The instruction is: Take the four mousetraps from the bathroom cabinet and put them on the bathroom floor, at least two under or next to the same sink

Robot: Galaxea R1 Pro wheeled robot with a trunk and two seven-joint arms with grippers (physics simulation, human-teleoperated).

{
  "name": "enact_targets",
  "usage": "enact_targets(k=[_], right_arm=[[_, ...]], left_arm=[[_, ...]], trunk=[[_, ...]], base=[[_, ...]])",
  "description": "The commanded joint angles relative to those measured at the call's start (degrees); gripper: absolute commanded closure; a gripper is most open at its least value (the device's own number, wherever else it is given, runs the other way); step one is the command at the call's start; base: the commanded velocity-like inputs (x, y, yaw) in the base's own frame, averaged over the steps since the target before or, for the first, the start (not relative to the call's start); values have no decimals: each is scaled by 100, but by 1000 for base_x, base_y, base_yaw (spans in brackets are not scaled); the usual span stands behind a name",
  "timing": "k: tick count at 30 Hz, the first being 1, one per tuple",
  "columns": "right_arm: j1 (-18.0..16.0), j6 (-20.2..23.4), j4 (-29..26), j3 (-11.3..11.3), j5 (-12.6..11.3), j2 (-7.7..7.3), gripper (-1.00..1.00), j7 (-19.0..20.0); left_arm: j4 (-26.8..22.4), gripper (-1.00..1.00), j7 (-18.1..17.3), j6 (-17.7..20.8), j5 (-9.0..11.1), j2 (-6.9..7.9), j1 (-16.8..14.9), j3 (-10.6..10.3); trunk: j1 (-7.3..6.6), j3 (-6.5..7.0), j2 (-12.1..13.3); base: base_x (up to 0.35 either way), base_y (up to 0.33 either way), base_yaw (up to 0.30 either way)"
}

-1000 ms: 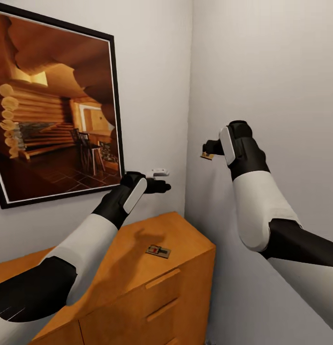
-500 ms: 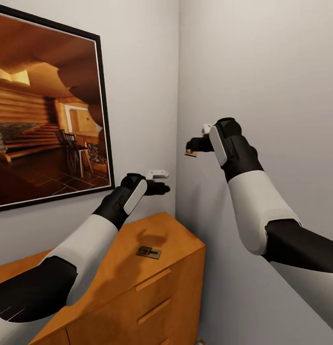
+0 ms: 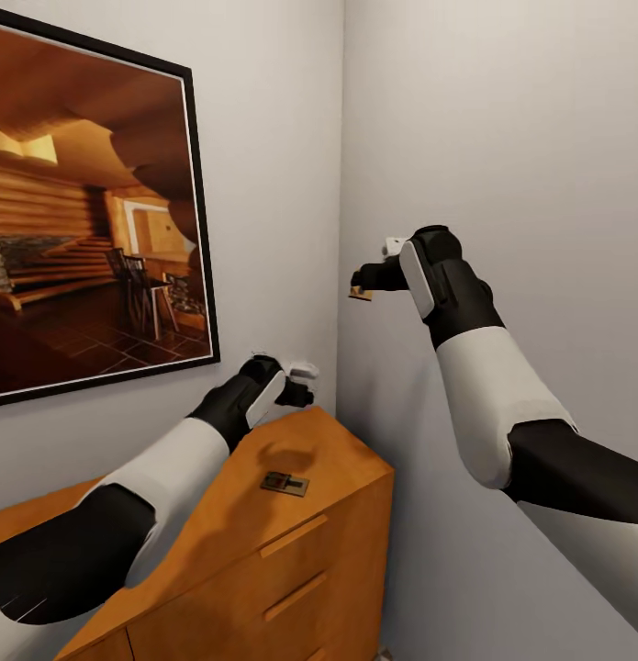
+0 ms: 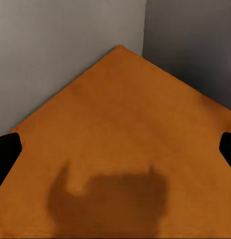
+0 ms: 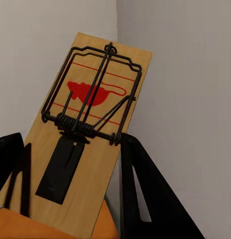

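Nearest you, one mousetrap (image 3: 285,483) lay on the cabinet (image 3: 263,514) top, not yet taken. Above it your left gripper (image 3: 300,384) hung w/ fingers apart, empty. Farther off, right gripper (image 3: 366,279) clamped a second trap (image 5: 85,134) near the corner wall (image 3: 502,138); none floored yet.

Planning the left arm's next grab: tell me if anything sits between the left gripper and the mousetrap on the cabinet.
Nothing visible does. The left gripper hovers above the cabinet; the mousetrap lies uncovered on top.
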Motion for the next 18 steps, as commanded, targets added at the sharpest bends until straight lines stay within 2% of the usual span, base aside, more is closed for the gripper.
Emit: enact_targets(k=[1,7,11,15,18], right_arm=[[-5,21,-4,5,-27,0,100,-17],[-5,21,-4,5,-27,0,100,0],[-5,21,-4,5,-27,0,100,3],[-5,21,1,5,-27,0,100,4],[-5,21,3,0,-27,0,100,4]], left_arm=[[101,-100,38,152,-32,0,-7,-152],[156,-100,-74,540,-178,0,-8,-373],[75,-100,-203,621,-202,0,-10,-415],[26,-100,-531,658,-219,81,-11,-435],[-2,-100,-950,667,-256,185,-12,-440]], trunk=[[0,-8,-5],[0,-8,-5],[0,-8,-5],[0,-8,-5],[0,-8,-5]], base=[[0,0,0],[0,0,0],[0,0,0],[0,0,0],[0,0,0]])
